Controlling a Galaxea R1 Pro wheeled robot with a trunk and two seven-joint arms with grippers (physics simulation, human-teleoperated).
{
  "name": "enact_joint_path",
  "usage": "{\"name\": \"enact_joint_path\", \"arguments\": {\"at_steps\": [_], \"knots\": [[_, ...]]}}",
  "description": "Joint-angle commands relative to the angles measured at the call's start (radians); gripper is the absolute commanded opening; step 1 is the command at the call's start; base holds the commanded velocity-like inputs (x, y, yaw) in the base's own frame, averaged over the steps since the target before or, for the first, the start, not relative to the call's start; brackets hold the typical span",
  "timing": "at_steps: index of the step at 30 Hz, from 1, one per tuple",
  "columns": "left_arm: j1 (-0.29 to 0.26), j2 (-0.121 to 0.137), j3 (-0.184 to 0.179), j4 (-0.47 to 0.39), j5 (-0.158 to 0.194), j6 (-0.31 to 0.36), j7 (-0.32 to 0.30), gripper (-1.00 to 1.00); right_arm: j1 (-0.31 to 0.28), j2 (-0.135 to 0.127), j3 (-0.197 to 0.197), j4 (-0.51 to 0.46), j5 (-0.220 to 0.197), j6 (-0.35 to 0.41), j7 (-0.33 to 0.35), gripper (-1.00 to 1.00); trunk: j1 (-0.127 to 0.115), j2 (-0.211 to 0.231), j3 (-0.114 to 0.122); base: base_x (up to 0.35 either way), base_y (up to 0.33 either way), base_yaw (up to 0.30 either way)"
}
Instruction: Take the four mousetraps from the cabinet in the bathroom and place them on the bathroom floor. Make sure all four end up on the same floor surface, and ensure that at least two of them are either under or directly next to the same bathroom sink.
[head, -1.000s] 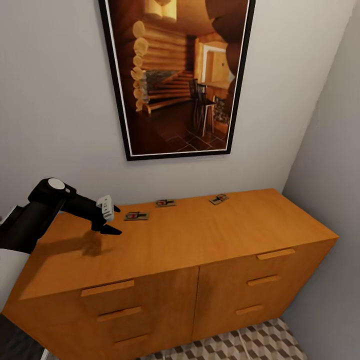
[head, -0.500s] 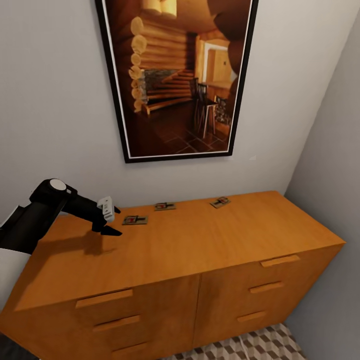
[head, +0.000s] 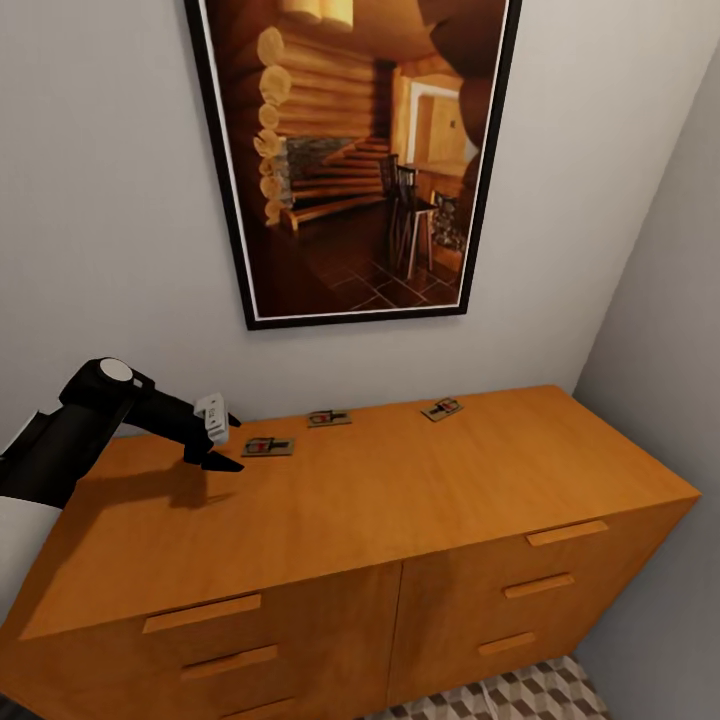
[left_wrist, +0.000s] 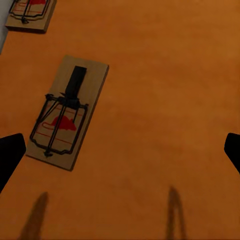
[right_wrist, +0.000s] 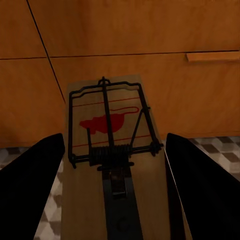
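Three mousetraps lie on the flat top of the orange-brown cabinet (head: 420, 500): one at the left (head: 268, 446), one behind it (head: 329, 418) and one further right (head: 441, 408). My left gripper (head: 230, 442) hovers open just left of the nearest trap, a little above the cabinet top. In the left wrist view that mousetrap (left_wrist: 67, 112) lies ahead of the open left gripper (left_wrist: 120, 152), off to one side, with another trap (left_wrist: 30, 12) beyond. My right gripper (right_wrist: 115, 142) is shut on a fourth mousetrap (right_wrist: 110, 125), low in front of the cabinet's drawer fronts (right_wrist: 130, 30).
A large framed picture (head: 350, 160) hangs on the wall above the cabinet. A grey side wall (head: 670, 330) closes in on the right. Cube-patterned bathroom floor (head: 520, 695) shows below the cabinet, also as floor tiles (right_wrist: 220, 145) past the held trap. A bar handle (right_wrist: 212, 56) juts from a drawer.
The head camera has shifted, so the cabinet sits slightly lower in the picture. My left gripper stands a touch closer to the nearest mousetrap and is still open.
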Motion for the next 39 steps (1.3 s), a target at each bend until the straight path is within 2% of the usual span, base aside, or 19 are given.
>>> {"name": "enact_joint_path", "arguments": {"at_steps": [1,14,25,29,32,39], "knots": [[-0.001,0.001,-0.001,-0.001,-0.005,0.010,-0.005,1.00,-0.001,0.000,0.005,0.001,0.001,-0.002,-0.006,-1.00,0.000,-0.001,-0.001,0.001,0.000,0.000],[-0.001,0.000,-0.003,-0.001,-0.005,0.011,-0.003,1.00,0.000,0.001,0.005,0.001,0.001,-0.002,-0.006,-1.00,0.000,-0.001,-0.001,0.174,0.000,0.000],[-0.001,0.000,-0.006,0.024,-0.007,0.010,-0.003,1.00,0.000,0.001,0.005,0.001,0.001,-0.002,-0.006,-1.00,0.000,-0.001,-0.001,0.021,0.000,0.000],[-0.001,0.000,-0.029,0.034,-0.007,0.009,-0.002,1.00,0.000,0.001,0.005,0.001,0.001,-0.002,-0.006,-1.00,0.000,-0.001,-0.001,0.000,0.000,0.000],[-0.001,0.000,-0.052,0.056,-0.008,-0.021,-0.001,1.00,-0.001,0.001,0.006,0.001,0.001,-0.002,-0.006,-1.00,0.000,-0.001,-0.001,0.000,0.000,0.000],[-0.001,-0.017,-0.060,0.086,-0.008,-0.064,0.000,1.00,0.000,0.001,0.005,0.001,0.001,-0.002,-0.006,-1.00,0.000,-0.001,-0.001,0.000,0.000,0.000]]}}
